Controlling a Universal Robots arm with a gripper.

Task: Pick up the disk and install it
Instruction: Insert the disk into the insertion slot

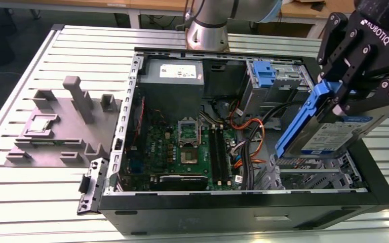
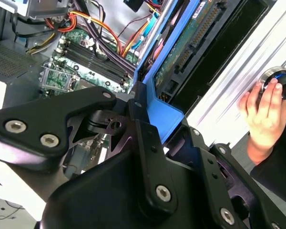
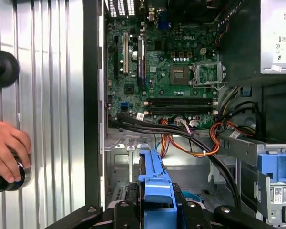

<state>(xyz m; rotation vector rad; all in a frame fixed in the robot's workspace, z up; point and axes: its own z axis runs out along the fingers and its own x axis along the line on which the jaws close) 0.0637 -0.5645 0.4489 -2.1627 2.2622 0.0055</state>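
Observation:
In the exterior view my gripper [image 1: 341, 96] is shut on the disk [image 1: 333, 134], a silver-grey drive with a white-and-blue label and blue rails. It hangs tilted above the open computer case [image 1: 248, 205], at the exterior view's right, over the metal drive cage [image 1: 316, 176]. The second wrist view has the gripper [image 2: 139, 106] clamped on the disk's blue rail [image 2: 166, 114], with the drive's green underside beyond it. In the first wrist view the disk's blue rail [image 3: 155, 183] rises from between the black fingers [image 3: 125, 212].
The case holds a green motherboard [image 1: 188, 147], a grey power supply [image 1: 172, 75], orange and black cables [image 1: 248, 147] and a blue bracket [image 1: 265, 76]. A grey fixture [image 1: 59, 126] sits on the slatted table at the exterior view's left. A person's hand [image 2: 263, 112] rests on a black knob [image 3: 7, 177].

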